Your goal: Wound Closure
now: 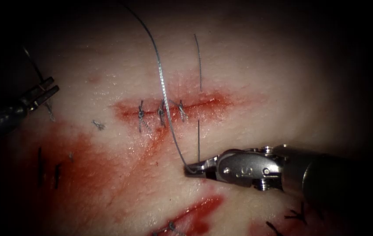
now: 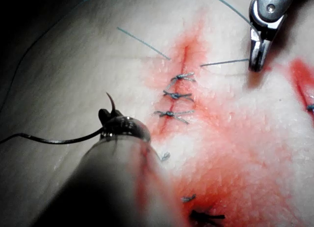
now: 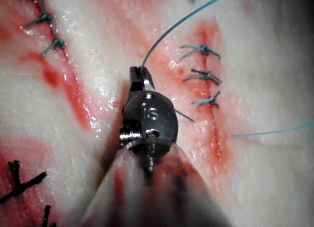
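The cut (image 1: pixel 203 104) runs across the middle of the tissue, with three knotted stitches (image 1: pixel 162 112) on its left part. Right of them a thread (image 1: pixel 199 140) crosses the open part of the cut and comes out on the near side. My right tool (image 1: pixel 193 169) is shut on the thread just below the cut, and a long strand (image 1: pixel 162 83) arcs up and away from its jaws. In its own wrist view the right tool (image 3: pixel 140 75) pinches that strand (image 3: pixel 171 28). The left tool (image 1: pixel 48 89) sits off the left end of the cut, shut on the curved needle (image 2: pixel 112 103), which is out of the tissue.
Red fluid (image 1: pixel 90 170) spreads over the tissue below and left of the cut. A second cut (image 1: pixel 195 214) lies near the bottom edge. Dark stitches (image 1: pixel 298 215) sit at lower right and others (image 1: pixel 57 175) at lower left. A short cut thread end (image 1: pixel 99 125) lies left of the knots.
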Controlling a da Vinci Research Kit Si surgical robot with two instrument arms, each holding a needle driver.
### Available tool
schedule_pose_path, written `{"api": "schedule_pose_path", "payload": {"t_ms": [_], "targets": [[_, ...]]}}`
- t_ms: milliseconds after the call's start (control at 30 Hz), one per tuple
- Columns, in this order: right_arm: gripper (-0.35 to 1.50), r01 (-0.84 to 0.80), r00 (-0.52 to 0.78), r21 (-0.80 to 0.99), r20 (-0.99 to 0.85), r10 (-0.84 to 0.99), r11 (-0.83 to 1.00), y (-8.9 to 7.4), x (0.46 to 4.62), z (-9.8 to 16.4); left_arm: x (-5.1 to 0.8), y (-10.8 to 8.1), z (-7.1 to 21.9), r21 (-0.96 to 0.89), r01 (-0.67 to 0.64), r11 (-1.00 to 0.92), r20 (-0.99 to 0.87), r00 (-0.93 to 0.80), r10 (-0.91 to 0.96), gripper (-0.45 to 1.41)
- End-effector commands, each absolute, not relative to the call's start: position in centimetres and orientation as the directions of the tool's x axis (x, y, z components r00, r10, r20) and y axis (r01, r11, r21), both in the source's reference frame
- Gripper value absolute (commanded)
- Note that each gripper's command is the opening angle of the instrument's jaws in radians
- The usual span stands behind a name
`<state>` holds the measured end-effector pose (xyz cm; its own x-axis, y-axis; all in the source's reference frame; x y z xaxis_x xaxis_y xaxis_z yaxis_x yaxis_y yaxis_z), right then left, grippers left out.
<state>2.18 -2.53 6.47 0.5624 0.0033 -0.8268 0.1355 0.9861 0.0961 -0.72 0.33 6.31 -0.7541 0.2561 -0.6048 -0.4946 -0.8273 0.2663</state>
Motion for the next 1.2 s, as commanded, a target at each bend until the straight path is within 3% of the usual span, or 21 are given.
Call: {"api": "schedule_pose_path", "payload": {"t_ms": [33, 467, 500, 567, 600, 667, 967, 1200], "targets": [[-0.35, 0.144, 0.561, 0.095, -0.828, -0.002, 0.985, -2.6, 2.29, 6.5, -0.77, 0.4, 6.3, 0.269, -0.495, -0.826, -0.606, -0.754, 0.254, -0.45], [-0.35, 0.202, 0.561, 0.120, -0.828, -0.015, 0.972, -2.7, 2.35, 6.3, -0.80, 0.4, 6.3, 0.267, -0.497, -0.826, -0.613, -0.749, 0.252, -0.45], [-0.10, 0.206, 0.566, 0.131, -0.824, -0.009, 0.970, -2.7, 2.34, 6.3, -0.80, 0.4, 6.3, 0.267, -0.497, -0.826, -0.613, -0.749, 0.252, -0.45], [0.89, 0.193, 0.576, 0.145, -0.818, 0.008, 0.970, -2.6, 2.31, 6.3, -0.80, 0.4, 6.3, 0.267, -0.497, -0.826, -0.613, -0.749, 0.252, -0.45], [1.15, 0.165, 0.590, 0.137, -0.808, 0.014, 0.977, -2.6, 2.27, 6.3, -0.80, 0.4, 6.3, 0.267, -0.497, -0.826, -0.613, -0.749, 0.252, -0.45], [1.36, 0.116, 0.616, 0.119, -0.788, 0.023, 0.986, -2.4, 2.17, 6.2, -0.80, 0.4, 6.3, 0.267, -0.497, -0.826, -0.613, -0.749, 0.252, -0.45], [1.35, 0.040, 0.810, 0.008, -0.586, -0.028, 0.999, -1.8, 1.59, 6.1, -0.81, 0.4, 6.3, 0.268, -0.497, -0.825, -0.613, -0.749, 0.253, -0.45], [1.47, 0.025, 0.873, -0.072, -0.484, -0.057, 0.997, -1.6, 1.49, 6.2, -0.81, 0.4, 6.4, 0.268, -0.497, -0.825, -0.613, -0.749, 0.253, -0.45]]}}
